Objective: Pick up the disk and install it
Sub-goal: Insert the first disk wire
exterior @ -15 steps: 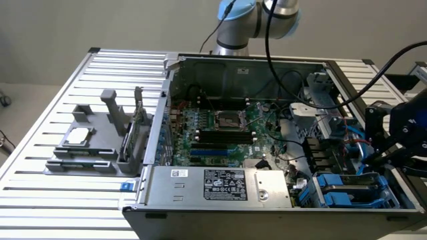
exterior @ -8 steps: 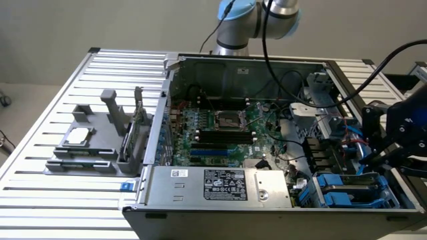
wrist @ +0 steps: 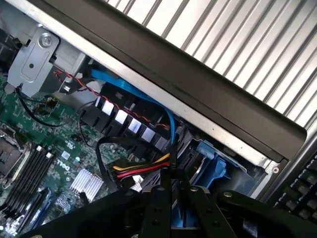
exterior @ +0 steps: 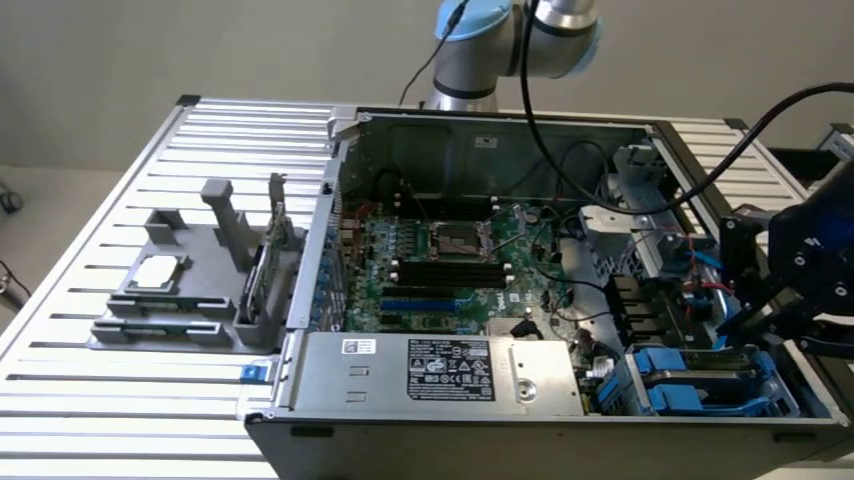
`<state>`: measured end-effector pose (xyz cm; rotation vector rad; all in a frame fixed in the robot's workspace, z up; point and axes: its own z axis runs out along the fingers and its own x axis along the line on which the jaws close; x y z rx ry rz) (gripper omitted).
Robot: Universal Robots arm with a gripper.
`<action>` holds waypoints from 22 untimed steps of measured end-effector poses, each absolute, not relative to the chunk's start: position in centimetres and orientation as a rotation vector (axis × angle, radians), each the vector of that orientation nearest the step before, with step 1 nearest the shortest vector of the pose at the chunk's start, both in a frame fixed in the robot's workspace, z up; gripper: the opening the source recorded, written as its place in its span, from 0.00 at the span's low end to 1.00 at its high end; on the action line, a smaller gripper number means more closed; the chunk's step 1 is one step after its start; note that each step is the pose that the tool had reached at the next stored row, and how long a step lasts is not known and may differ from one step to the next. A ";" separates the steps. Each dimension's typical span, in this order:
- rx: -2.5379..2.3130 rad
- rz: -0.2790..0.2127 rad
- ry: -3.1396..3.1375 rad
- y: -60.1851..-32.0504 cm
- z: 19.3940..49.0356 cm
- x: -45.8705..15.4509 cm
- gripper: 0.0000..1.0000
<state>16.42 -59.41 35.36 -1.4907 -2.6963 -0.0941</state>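
Disk (exterior: pixel 697 368) in blue carrier sits inside PC case (exterior: pixel 534 425), in the corner by PSU box (exterior: pixel 447 370). Gripper (exterior: pixel 758 322) just above disk, at case edge; jaws nearly closed.

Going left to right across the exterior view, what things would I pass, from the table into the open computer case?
small silver chip → upright card → processor socket → blue drive carriers → gripper
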 end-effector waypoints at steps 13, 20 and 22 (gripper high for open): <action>-1.527 -0.079 -2.681 -58.7 35.6 16.0 0.16; -1.534 -0.044 -2.693 -57.7 35.6 15.5 0.16; -1.543 0.002 -2.708 -57.6 35.6 15.5 0.16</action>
